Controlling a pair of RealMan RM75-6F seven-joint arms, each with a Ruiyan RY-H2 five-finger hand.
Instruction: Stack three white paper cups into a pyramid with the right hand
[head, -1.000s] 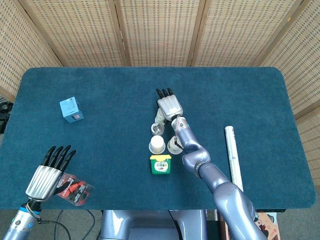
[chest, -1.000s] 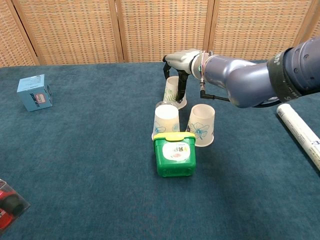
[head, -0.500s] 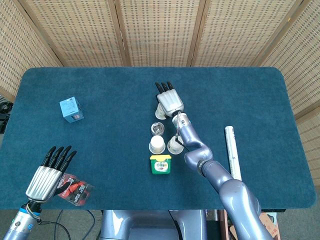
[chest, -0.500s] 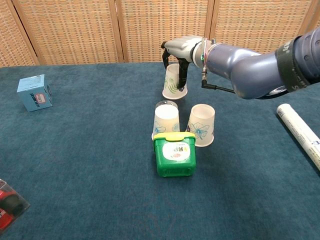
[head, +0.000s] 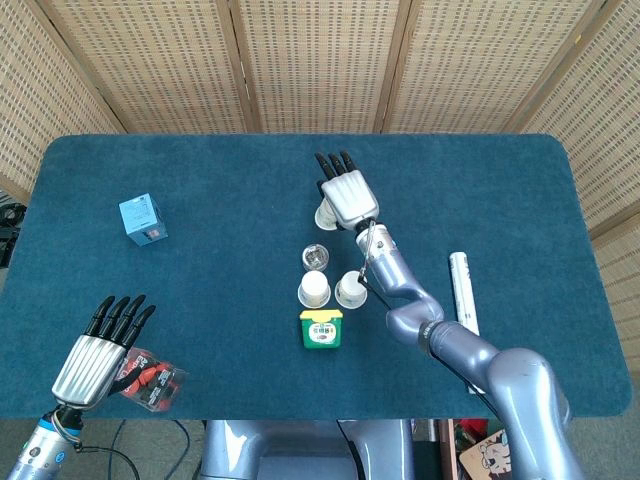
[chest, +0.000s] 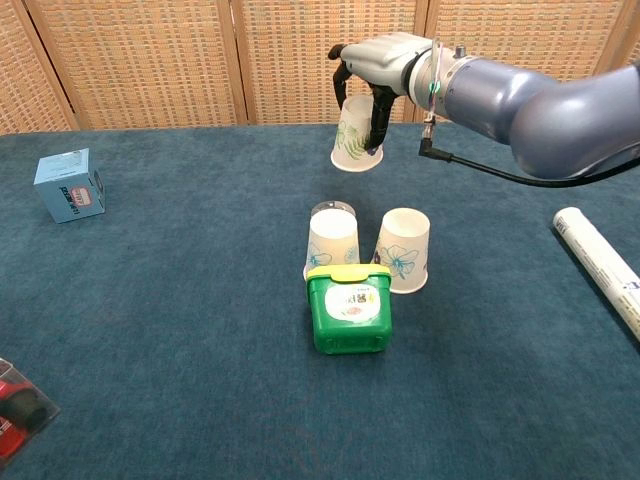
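My right hand (head: 346, 196) (chest: 384, 58) grips a white paper cup (chest: 354, 137) (head: 324, 214) from above. The cup is mouth down, slightly tilted, and hangs in the air behind the other cups. Two more white paper cups with blue flower prints stand mouth down side by side on the blue table: the left cup (head: 313, 289) (chest: 331, 245) and the right cup (head: 349, 290) (chest: 402, 250). My left hand (head: 96, 349) rests far away at the table's front left, fingers spread, holding nothing.
A green tub with a yellow lid (head: 321, 329) (chest: 349, 308) stands just in front of the two cups. A clear glass (head: 315, 257) stands behind the left cup. A blue box (head: 142, 219) sits left, a paper roll (head: 463, 300) right, and a red packet (head: 150, 378) lies by my left hand.
My right hand has lifted the gripped cup off the table, up and farther back from the two standing cups. The left hand has barely moved.
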